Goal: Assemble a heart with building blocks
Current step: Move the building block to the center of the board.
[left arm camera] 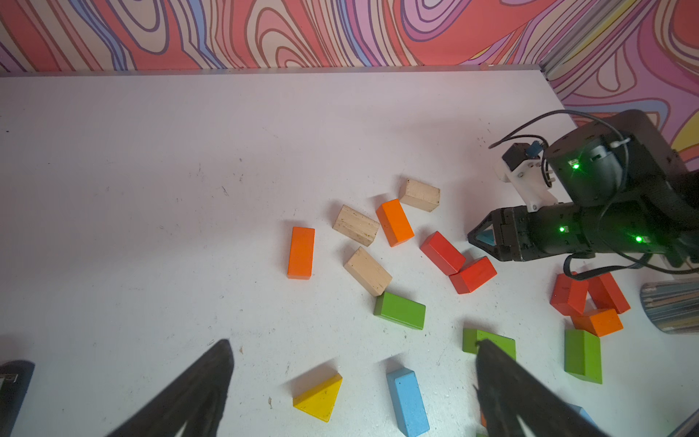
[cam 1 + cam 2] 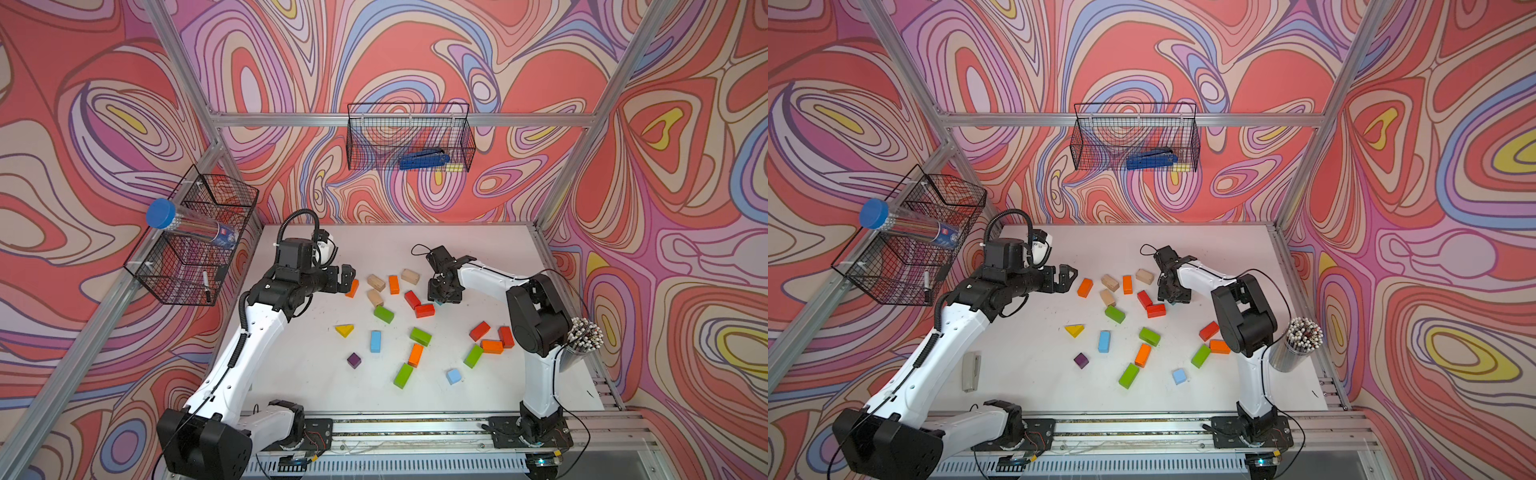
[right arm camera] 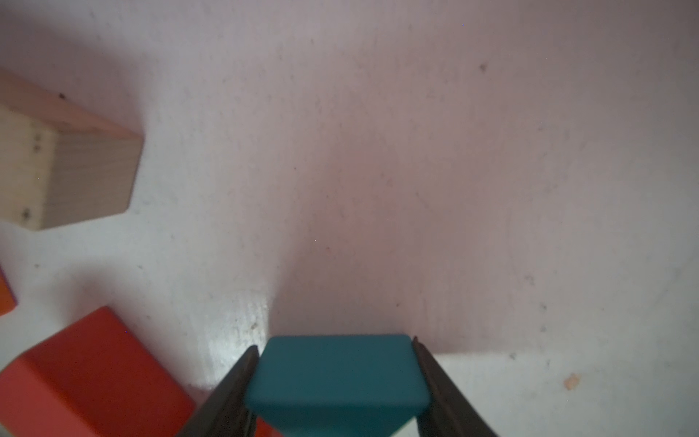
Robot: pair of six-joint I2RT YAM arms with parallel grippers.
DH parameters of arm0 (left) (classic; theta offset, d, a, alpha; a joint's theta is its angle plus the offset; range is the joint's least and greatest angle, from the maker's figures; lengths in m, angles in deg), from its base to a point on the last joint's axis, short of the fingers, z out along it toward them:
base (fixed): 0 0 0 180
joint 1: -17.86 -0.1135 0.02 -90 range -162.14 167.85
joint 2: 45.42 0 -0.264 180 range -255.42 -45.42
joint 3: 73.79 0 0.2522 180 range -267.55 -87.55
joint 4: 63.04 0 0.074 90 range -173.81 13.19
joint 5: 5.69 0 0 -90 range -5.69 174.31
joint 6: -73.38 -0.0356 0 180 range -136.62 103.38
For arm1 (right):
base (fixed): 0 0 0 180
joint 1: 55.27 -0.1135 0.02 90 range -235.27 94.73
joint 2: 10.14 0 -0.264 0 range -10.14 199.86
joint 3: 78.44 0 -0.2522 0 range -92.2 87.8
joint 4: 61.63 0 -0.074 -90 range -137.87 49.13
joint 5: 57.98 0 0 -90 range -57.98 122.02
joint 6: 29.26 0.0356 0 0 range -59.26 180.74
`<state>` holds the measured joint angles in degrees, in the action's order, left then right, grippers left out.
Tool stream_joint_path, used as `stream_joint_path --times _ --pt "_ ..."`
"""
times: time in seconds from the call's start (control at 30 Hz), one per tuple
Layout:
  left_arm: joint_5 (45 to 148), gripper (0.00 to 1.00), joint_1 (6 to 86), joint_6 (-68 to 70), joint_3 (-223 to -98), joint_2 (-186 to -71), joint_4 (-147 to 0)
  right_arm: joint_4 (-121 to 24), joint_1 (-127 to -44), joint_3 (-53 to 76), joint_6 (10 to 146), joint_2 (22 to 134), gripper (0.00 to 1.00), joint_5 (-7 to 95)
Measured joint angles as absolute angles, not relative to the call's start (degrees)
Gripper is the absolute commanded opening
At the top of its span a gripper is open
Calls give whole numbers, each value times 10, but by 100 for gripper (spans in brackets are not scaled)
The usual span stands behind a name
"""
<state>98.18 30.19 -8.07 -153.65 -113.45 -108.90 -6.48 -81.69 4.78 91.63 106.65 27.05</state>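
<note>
Place step: right gripper (image 2: 443, 296) releases a teal block (image 3: 337, 372) beside red blocks (image 2: 424, 310); left gripper (image 2: 348, 279) gapes empty. Next, likely: moving clear of the block.

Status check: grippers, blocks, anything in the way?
Left gripper open, empty. Right gripper letting go of teal block. Other blocks scattered, no heart shape yet. Red brick close beside right gripper.

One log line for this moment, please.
left gripper: open, empty | right gripper: letting go of teal block beside red block | other blocks: scattered on table, no heart yet
</note>
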Motion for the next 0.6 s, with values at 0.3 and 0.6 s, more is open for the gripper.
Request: stream_joint_path --times 0.3,0.6 --pt "982 100 302 -80 -1537 -1134 -1089 -55 -819 48 915 1065 78 269" --pt "983 100 302 -80 -1537 -1134 -1089 -61 -820 47 837 1014 73 298"
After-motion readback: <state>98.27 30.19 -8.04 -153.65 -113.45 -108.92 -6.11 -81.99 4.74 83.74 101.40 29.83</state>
